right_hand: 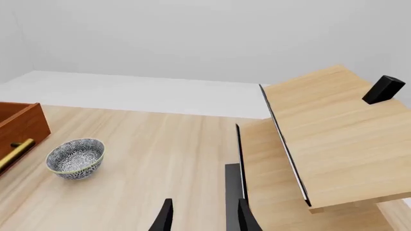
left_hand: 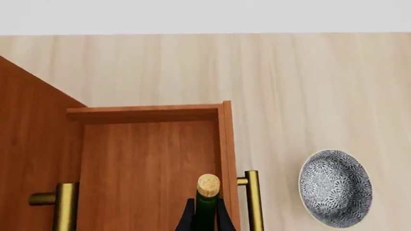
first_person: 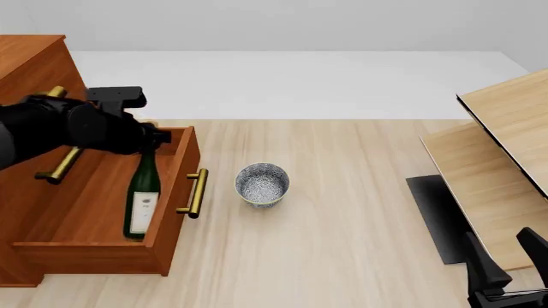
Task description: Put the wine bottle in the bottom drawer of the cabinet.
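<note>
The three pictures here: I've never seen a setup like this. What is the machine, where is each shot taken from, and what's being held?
This is a simulator's render of two robot arms at a table. The front view looks down from behind the arms; the other two come from cameras just behind each hand.

The left hand grips the wine bottle by its neck, holding it inside the open bottom drawer of the cabinet. The left wrist view looks down at the cork between the hand's dark fingers.

The right hand is open, holds nothing and hovers near the pale wooden furniture. A speckled bowl sits on the table beside the drawer's brass handle.
</note>
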`<state>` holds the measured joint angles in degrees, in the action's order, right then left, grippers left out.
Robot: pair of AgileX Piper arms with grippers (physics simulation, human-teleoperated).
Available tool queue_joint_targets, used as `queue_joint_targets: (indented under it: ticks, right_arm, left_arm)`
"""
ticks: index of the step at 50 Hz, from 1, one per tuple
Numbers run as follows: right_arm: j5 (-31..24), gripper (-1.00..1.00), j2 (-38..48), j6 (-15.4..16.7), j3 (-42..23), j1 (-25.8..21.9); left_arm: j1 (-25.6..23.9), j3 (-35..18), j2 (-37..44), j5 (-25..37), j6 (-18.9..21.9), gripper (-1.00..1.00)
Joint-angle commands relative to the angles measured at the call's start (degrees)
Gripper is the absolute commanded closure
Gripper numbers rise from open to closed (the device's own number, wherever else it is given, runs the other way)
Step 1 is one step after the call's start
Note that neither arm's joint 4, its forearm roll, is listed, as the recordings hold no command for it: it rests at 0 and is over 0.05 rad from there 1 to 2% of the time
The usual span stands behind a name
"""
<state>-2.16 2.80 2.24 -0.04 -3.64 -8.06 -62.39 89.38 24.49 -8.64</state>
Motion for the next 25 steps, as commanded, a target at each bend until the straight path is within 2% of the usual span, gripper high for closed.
queue_joint_targets:
  ticks: [1, 10, 14, 16, 17, 18, 24, 25]
  right_arm:
    - [-0.1, -1.00, 0.1, 0.0, 0.0, 0.0]
    - [0.4, -1.00, 0.6, 0.0, 0.0, 0.0]
    - [0.5, -1.00, 0.8, -0.1, 0.0, 0.0]
    - [0.4, -1.00, 0.7, 0.0, 0.0, 0.0]
    - [0.4, -1.00, 0.6, -0.1, 0.0, 0.0]
    - [0.4, -1.00, 0.7, 0.0, 0.0, 0.1]
    - [0.2, -1.00, 0.4, 0.0, 0.0, 0.1]
    - [0.0, -1.00, 0.2, 0.0, 0.0, 0.2]
  left_arm:
    - [-0.3, -2.8, 4.3, 2.1, -1.3, 1.00]
    - [-0.6, -2.8, 5.8, 1.5, -2.6, 1.00]
    - [-0.2, -2.6, 6.8, 1.1, -2.0, 1.00]
    - [-0.3, -3.0, 7.5, 1.0, -3.0, 1.00]
    - [0.9, -3.8, 8.5, 1.3, -1.1, 1.00]
    - [0.2, -3.7, 8.2, 1.0, -2.3, 1.00]
    - [0.3, -4.3, 9.7, 0.9, -1.9, 1.00]
    - [0.6, -4.5, 9.9, 0.9, -0.9, 1.00]
